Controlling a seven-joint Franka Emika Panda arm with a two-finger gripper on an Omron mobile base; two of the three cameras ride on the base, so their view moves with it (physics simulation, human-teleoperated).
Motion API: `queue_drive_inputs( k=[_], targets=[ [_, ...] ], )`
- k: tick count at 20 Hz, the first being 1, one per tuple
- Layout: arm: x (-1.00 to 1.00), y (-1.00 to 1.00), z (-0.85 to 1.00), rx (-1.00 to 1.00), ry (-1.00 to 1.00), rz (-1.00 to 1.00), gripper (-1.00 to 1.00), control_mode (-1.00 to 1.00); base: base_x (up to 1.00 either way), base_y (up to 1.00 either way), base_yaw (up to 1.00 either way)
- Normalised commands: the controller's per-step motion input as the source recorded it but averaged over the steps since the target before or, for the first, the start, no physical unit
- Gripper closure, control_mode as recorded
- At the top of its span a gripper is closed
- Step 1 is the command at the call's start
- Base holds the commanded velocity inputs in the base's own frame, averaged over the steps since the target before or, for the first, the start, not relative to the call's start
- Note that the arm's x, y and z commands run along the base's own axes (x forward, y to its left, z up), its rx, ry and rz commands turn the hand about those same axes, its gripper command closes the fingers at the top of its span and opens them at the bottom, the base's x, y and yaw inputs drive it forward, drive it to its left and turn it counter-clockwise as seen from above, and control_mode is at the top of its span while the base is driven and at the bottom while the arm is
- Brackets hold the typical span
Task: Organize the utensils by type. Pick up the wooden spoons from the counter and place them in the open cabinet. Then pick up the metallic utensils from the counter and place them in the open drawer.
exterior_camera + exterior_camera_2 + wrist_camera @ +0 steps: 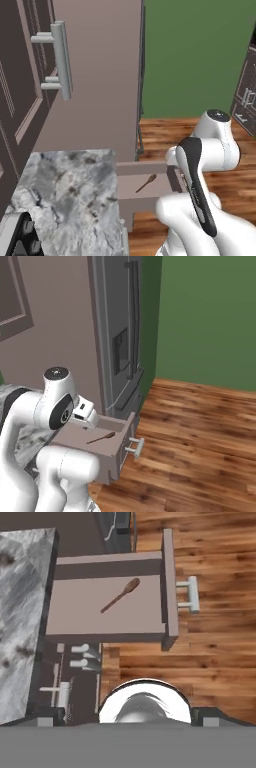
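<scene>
Colours and patterns we see around the drawer

At centre of the hand view we see a dull grey-brown, plain-sided open drawer box (107, 614) holding a dark brown wooden spoon (120, 595); at left, the grey-and-white marbled stone counter top (20, 612); at right, a reddish-brown striped plank floor (220, 637). In the right base view's upper right, a flat green wall (210, 316).

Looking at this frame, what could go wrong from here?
1. A brown, wooden-looking spoon lies in the open drawer, where metal utensils belong; left there, sorting fails.
2. The drawer juts over the floor; a base move might hit its front.
3. The spoon lies flat, so the open gripper may scrape the drawer bottom.
</scene>
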Motion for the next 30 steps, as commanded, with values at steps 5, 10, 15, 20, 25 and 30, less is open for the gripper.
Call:
queue_drive_inputs(
  k=[5, 10, 15, 20, 25, 30],
  targets=[
    [0.0, 0.0, 0.0, 0.0, 0.0, 0.0, -1.0, 1.0, -0.06, -0.65, -0.43],
    [0.0, 0.0, 0.0, 0.0, 0.0, 0.0, -1.0, 1.0, 0.04, -0.7, -0.56],
    [0.0, 0.0, 0.0, 0.0, 0.0, 0.0, -1.0, 1.0, 0.04, -0.7, -0.61],
    [0.0, 0.0, 0.0, 0.0, 0.0, 0.0, -1.0, 1.0, 0.0, -0.69, -0.68],
    [0.0, 0.0, 0.0, 0.0, 0.0, 0.0, -1.0, 1.0, 0.0, -0.65, -0.74],
    [0.0, 0.0, 0.0, 0.0, 0.0, 0.0, -1.0, 1.0, 0.0, -0.72, -0.67]
  ],
)
